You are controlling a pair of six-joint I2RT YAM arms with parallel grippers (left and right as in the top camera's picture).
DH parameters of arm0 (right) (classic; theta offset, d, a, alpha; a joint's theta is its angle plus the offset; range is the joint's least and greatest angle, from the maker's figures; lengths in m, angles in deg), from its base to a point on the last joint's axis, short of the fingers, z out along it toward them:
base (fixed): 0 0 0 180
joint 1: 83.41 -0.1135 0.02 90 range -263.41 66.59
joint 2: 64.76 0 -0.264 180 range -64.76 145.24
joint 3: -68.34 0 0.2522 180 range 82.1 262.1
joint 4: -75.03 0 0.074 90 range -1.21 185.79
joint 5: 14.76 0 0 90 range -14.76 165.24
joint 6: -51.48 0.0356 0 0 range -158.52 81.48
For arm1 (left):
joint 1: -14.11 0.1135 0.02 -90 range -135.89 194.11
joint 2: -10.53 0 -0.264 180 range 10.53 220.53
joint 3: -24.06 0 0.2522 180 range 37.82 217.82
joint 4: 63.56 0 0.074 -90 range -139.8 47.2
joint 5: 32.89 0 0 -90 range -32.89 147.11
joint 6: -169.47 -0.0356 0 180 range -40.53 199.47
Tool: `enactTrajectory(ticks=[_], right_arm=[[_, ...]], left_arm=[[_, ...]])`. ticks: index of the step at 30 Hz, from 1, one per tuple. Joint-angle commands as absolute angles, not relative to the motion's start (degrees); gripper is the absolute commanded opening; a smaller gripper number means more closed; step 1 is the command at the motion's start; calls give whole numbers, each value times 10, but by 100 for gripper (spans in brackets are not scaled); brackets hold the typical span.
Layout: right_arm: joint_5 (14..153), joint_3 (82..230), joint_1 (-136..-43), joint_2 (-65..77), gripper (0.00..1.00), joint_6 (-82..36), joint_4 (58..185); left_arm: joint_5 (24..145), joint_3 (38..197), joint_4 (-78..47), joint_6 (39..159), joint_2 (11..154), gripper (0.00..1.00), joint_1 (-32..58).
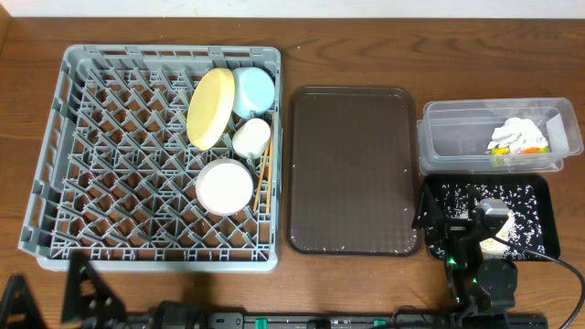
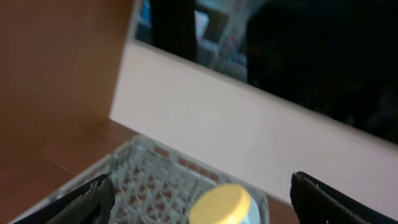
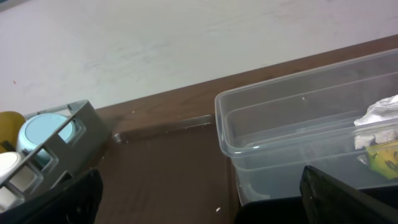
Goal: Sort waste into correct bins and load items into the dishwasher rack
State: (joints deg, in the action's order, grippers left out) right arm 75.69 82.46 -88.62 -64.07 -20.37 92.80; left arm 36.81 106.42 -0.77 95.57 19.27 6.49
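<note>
Overhead, brown wooden table (image 1: 366, 46), grey rack (image 1: 128, 183), pale wall (image 3: 186, 43) behind

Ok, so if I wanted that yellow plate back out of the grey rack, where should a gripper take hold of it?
Probably the raised rim, coming straight down from above. The yellow plate stands tilted on edge among the pegs of the rack, so its top edge is exposed: one finger on each face. The blue dish sits close beside one face, so go in narrow.

Right arm (image 1: 480, 274): black housing, grey camera block (image 1: 494, 216) on top, green LED (image 1: 450, 263), black cable (image 1: 548, 259) trailing right. Left arm (image 1: 87, 291): black, angular. Gripper fingers (image 3: 62, 200) matte black, wedge-shaped in both wrist views.
</note>
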Motion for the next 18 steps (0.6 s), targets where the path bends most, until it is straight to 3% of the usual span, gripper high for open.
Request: enactTrajectory(ticks=[1, 8, 18], right_arm=[[757, 824, -890, -644, 99, -214, 930], [757, 824, -890, -644, 99, -214, 930], [757, 824, -890, -644, 99, -214, 930]], left_arm=[[350, 1063, -10, 946, 170, 91, 80], [356, 1023, -49, 1014, 125, 91, 87], [363, 865, -269, 1149, 107, 91, 87]])
